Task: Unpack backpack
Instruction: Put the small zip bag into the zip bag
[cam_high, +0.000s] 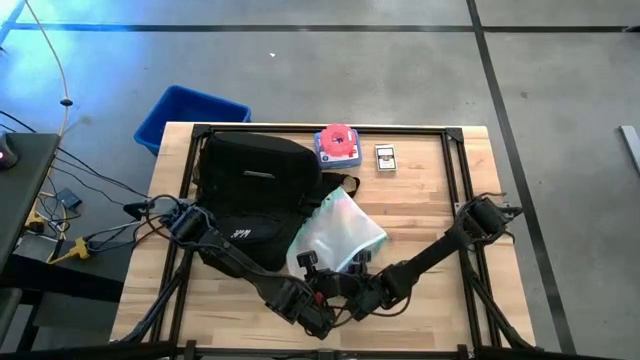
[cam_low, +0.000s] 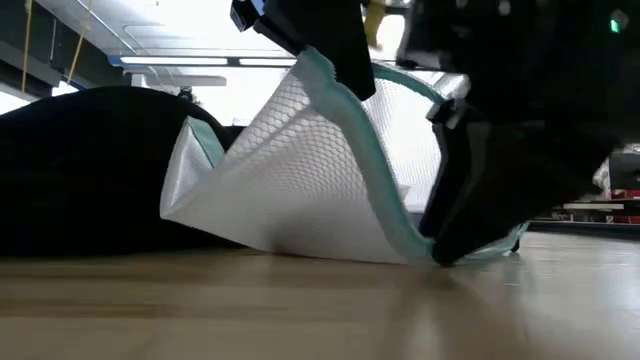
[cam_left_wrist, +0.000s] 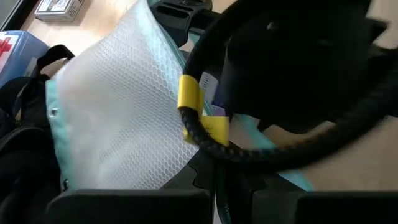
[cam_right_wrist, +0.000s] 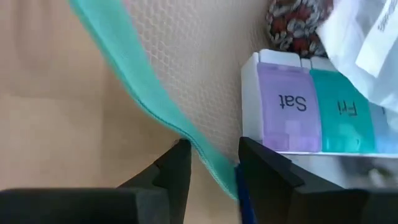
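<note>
White mesh pouch (cam_high: 337, 237) with teal trim lies against the backpack (cam_high: 252, 195) at the desk's (cam_high: 430, 210) left-centre. Right gripper (cam_right_wrist: 208, 163) fingers pinch the trim at the near edge, likely to draw it clear. Left gripper (cam_high: 312, 318) closed, holding the pouch's edge.

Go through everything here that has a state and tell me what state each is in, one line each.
backpack: lying on the table, partly under the pouch.
mesh pouch: out of the backpack, one edge lifted.
pill organizer: inside the mesh pouch.
right claw: closing around the pouch's teal edge.
left claw: shut on the pouch's edge.
</note>
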